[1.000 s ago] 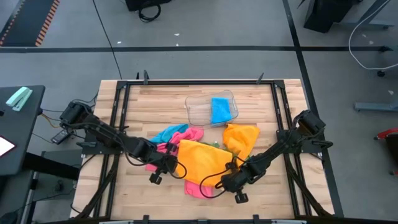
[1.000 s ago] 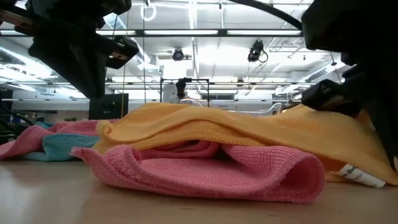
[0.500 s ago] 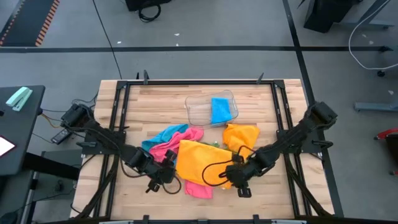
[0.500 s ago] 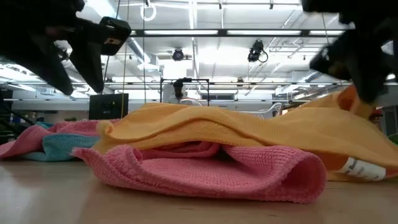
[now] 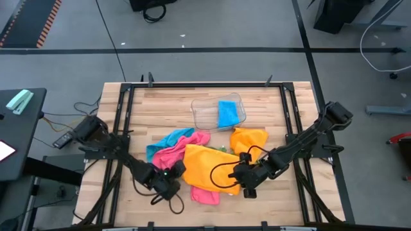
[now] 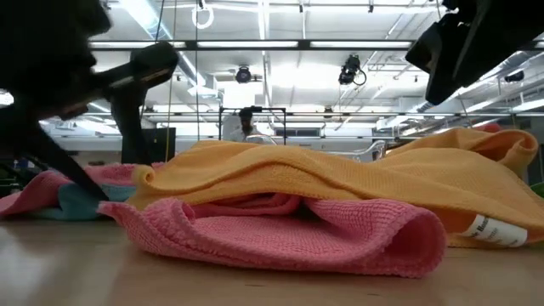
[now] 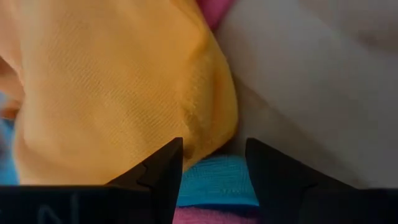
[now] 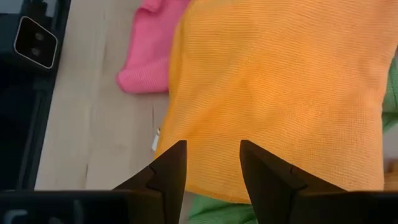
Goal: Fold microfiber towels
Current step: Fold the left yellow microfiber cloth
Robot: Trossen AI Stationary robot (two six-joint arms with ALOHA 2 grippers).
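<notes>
1. Both grippers have opened and the right one has backed off since the earlier frame. High view: left gripper (image 5: 168, 181) at the 8 o'clock edge of the orange towel (image 5: 209, 168), right gripper (image 5: 246, 179) at 4 o'clock, pile mid-table.
2. Low view shows orange draped over a pink towel (image 6: 289, 234); flatten it before regrasping corners.
3. Left wrist: jaws apart, empty.
4. Right wrist: jaws apart, empty.

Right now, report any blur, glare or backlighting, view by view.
Low view: bright ceiling lights glare behind, both arms are backlit dark silhouettes, the left one smeared; the pink towel is sharp. Left wrist view: soft, with the orange towel very close. Right wrist view: crisp weave. High view: even light, no glare.
</notes>
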